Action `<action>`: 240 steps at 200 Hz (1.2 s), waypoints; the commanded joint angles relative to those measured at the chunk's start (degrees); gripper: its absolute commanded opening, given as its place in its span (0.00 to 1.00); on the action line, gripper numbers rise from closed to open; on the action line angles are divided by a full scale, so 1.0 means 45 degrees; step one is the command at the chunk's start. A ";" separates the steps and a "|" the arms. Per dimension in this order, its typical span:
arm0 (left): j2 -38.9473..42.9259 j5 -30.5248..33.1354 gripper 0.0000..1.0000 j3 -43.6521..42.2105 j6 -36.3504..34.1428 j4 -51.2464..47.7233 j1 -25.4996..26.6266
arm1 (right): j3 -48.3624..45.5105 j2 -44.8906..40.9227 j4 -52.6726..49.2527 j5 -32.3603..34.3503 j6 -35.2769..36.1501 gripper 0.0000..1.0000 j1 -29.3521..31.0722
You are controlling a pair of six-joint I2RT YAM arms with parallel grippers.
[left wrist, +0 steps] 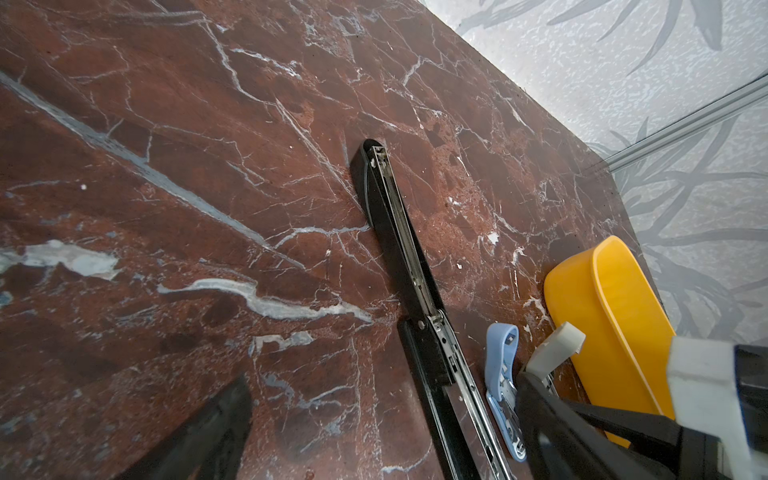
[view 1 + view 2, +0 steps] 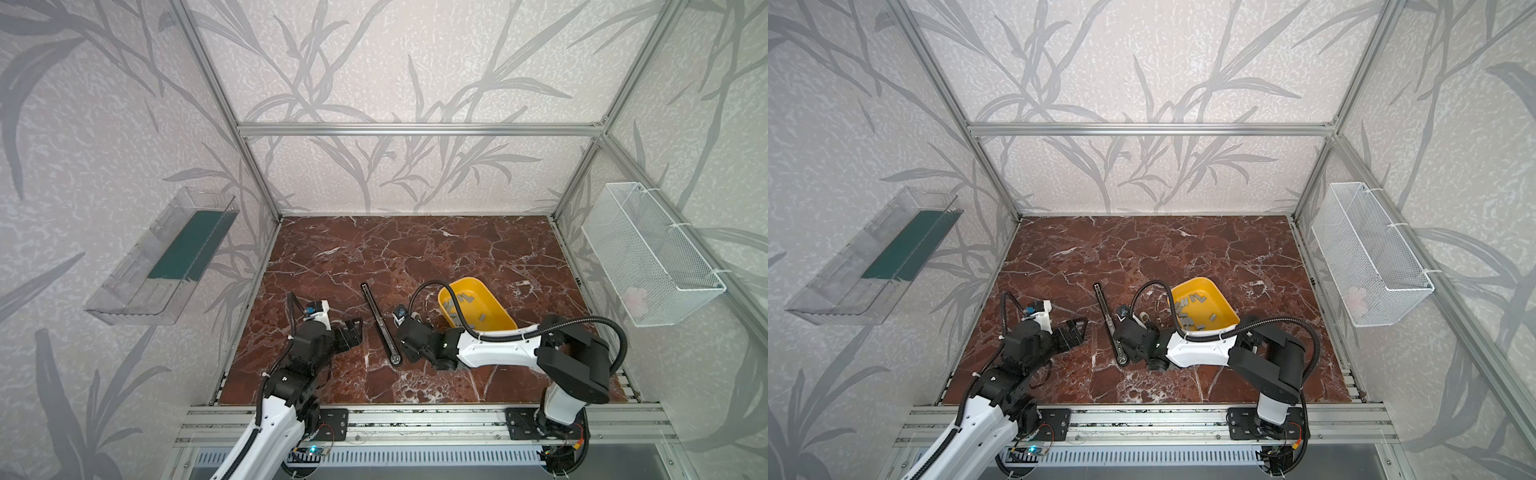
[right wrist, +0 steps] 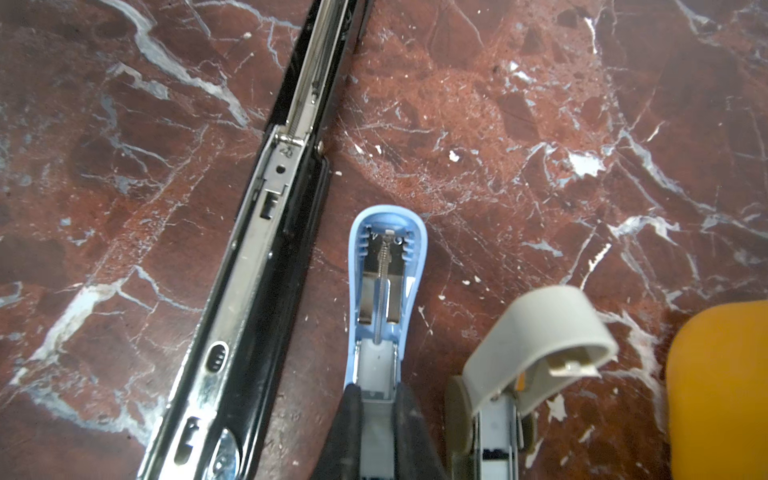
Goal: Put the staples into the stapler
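A small blue stapler (image 3: 386, 266) lies opened on the marble table, its cover folded flat away from me. My right gripper (image 3: 376, 395) is shut on its grey magazine. Beside it stands a small grey stapler (image 3: 536, 332) with its cover raised. To the other side, a long black stapler (image 2: 379, 322) lies opened out flat. The staples (image 2: 1196, 300) are several grey strips in a yellow tray (image 2: 490, 307) behind my right arm. My left gripper (image 2: 356, 330) is open and holds nothing, a little left of the black stapler.
A clear plastic shelf (image 2: 166, 266) hangs on the left wall and a white mesh basket (image 2: 648, 257) on the right wall. An aluminium rail (image 2: 415, 419) runs along the table's front edge. Bare marble (image 2: 395, 249) stretches behind the staplers.
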State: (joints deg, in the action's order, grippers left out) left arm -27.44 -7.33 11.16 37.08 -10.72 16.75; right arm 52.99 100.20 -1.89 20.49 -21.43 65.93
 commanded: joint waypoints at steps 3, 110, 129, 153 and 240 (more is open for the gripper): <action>0.0102 0.0127 0.99 0.0037 0.0041 0.0133 0.0010 | 0.0404 0.0245 -0.0241 -0.0010 -0.0210 0.08 -0.0066; 0.0141 0.0146 0.99 0.0035 0.0041 0.0133 0.0008 | 0.0339 0.0102 -0.0910 -0.0085 -0.0794 0.06 -0.0057; 0.0141 0.0175 0.99 0.0040 0.0041 0.0117 0.0008 | 0.0219 -0.0086 -0.0927 0.0067 -0.0859 0.06 -0.0048; 0.0131 0.0181 0.99 0.0040 0.0052 0.0095 0.0009 | -0.0031 -0.0315 -0.0777 -0.0020 -0.0982 0.06 -0.0050; 0.0141 0.0179 0.99 0.0039 0.0061 0.0097 0.0008 | -0.0091 -0.1075 -0.0299 -0.0019 -0.0718 0.06 -0.0044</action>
State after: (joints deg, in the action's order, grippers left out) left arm -27.33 -7.33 11.16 37.08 -10.72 16.75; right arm 53.28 98.17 -4.47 20.43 -24.18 65.93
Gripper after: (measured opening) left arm 0.994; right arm 0.142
